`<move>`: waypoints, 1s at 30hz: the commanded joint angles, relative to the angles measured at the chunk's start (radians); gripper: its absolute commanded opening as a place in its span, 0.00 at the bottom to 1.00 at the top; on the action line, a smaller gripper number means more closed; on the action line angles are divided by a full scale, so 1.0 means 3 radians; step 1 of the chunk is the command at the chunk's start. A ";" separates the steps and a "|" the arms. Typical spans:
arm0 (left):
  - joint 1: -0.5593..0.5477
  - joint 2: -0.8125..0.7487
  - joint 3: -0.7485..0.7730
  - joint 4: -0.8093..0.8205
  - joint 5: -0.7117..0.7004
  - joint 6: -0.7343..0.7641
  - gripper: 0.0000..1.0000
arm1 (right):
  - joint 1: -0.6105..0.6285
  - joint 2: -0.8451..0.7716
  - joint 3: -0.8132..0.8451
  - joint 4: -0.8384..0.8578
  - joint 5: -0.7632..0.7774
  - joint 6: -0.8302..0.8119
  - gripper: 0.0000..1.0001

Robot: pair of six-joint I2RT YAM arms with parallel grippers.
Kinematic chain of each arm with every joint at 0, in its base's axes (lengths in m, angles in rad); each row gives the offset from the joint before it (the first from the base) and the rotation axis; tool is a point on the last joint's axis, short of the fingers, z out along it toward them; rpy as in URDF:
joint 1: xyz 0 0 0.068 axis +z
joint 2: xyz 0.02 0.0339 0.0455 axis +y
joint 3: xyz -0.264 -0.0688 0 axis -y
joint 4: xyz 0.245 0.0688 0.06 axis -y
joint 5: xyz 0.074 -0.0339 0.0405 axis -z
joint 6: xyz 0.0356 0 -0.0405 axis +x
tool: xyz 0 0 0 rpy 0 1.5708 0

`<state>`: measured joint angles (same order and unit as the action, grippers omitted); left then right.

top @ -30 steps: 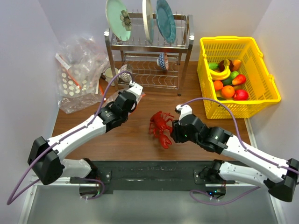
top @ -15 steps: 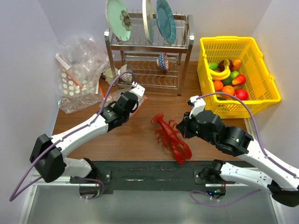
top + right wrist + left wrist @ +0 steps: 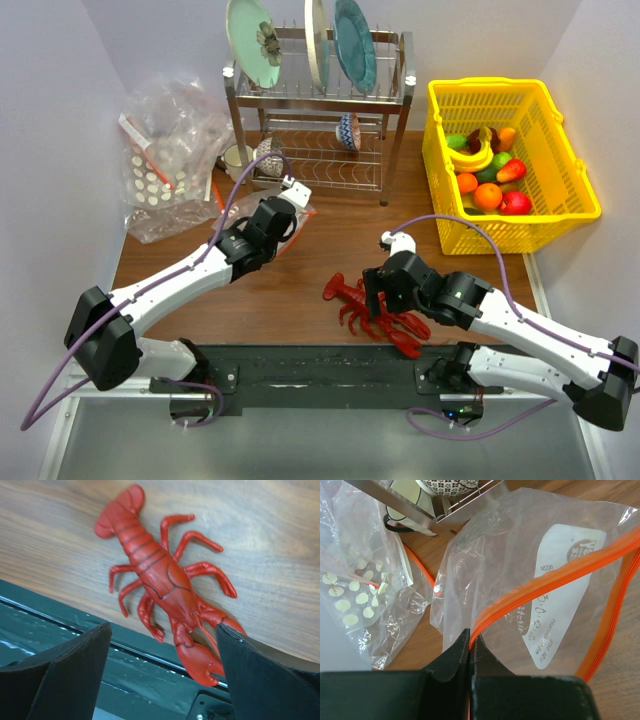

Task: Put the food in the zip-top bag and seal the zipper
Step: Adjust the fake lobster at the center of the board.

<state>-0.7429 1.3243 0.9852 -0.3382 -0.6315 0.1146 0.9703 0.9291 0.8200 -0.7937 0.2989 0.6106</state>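
Meanwhile, the left claw [image 3: 469, 645] was pinched tight on the orange zipper [image 3: 555, 580] of the zip-top bag [image 3: 520, 545], held left of centre in the top view, just below the dish rack [image 3: 330, 165]. The right claw [image 3: 162, 635] stood wide open and empty over the red lobster [image 3: 157, 577]. It lay at lower centre on the surface [image 3: 260, 525], pincers reaching over the near edge.

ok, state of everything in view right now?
lobster: lying loose at the near edge of the table, unheld.
zip-top bag: pinched at its rim, mouth open.
zipper: unsealed.
left gripper: shut on zip-top bag.
right gripper: open, over lobster.
yellow basket: holding toy fruit.
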 commanded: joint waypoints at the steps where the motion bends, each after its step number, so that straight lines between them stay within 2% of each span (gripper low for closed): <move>1: -0.0014 -0.0037 -0.0011 0.0151 0.0029 -0.0065 0.00 | 0.0023 0.0134 -0.0187 0.0140 -0.0065 0.0015 0.88; 9: -0.0019 -0.0042 -0.0042 0.0171 0.0065 -0.0060 0.00 | 0.0023 0.0988 -0.0090 0.0319 0.0036 -0.0102 0.73; 15: -0.0014 -0.0083 -0.0078 0.0212 0.0060 -0.0055 0.00 | 0.0023 0.1529 0.0048 0.0743 -0.0025 -0.0271 0.67; 19: -0.0004 -0.0088 -0.0093 0.0222 -0.0017 -0.0075 0.00 | 0.0023 0.1714 0.0196 0.1049 -0.0096 -0.0266 0.57; 25: 0.0002 -0.0114 -0.0129 0.0253 -0.0017 -0.0096 0.00 | 0.0023 0.1756 0.0289 0.1249 -0.0178 -0.0256 0.60; 30: 0.0007 -0.0124 -0.0144 0.0258 -0.0012 -0.0096 0.00 | 0.0023 0.1608 0.0074 0.1336 -0.0270 -0.0470 0.61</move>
<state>-0.7418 1.3212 0.9508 -0.3027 -0.6186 0.1127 0.9703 1.4590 0.8688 -0.4572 0.2424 0.5217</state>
